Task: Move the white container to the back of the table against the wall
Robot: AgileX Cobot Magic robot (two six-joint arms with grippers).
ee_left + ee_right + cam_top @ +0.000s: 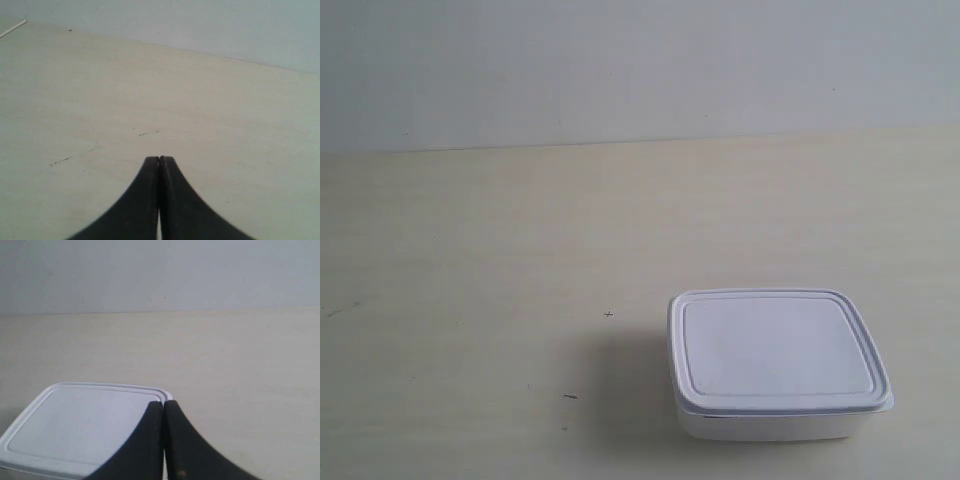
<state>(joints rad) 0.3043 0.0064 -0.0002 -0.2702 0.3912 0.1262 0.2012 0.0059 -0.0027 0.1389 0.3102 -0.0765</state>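
Observation:
The white container [775, 362] with its fitted lid rests on the cream table [480, 270] near the front, at the exterior view's right, well short of the grey-white wall [640, 70]. No arm shows in the exterior view. In the right wrist view the container [80, 427] lies just beyond the black right gripper [163, 403], whose tips are pressed together with nothing between them, level with the lid's far corner. My left gripper [159, 159] is shut too, over bare table [150, 90]; the container is out of that view.
The wall [160, 270] meets the table [225, 355] along a straight line at the back. A few tiny dark specks [570, 397] mark the wood left of the container, and faint scuffs [60, 161] show in the left wrist view.

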